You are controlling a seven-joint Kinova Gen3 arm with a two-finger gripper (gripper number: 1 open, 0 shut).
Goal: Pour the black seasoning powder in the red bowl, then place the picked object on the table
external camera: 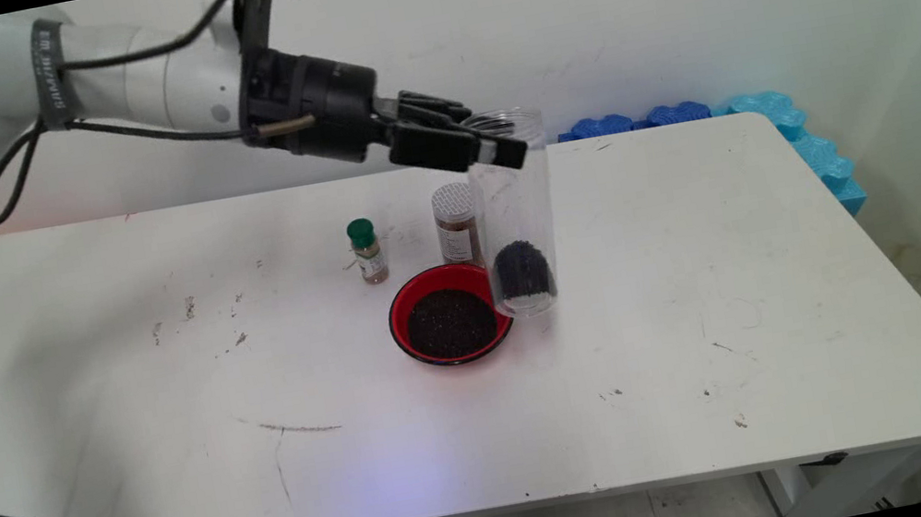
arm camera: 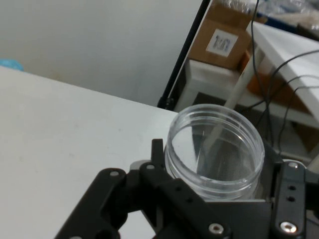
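Tool (external camera: pixel 489 146) clamped around clear jar (external camera: pixel 516 221)

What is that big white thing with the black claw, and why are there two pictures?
It is a robot arm. Its black gripper is shut on the top of a tall clear plastic jar with dark grains at the bottom. One picture looks down at the white table from a standing camera. The other comes from a camera on the hand, looking into the jar's open mouth. Beside the jar sit a red bowl of dark grains, a white-capped spice bottle and a green-capped one.
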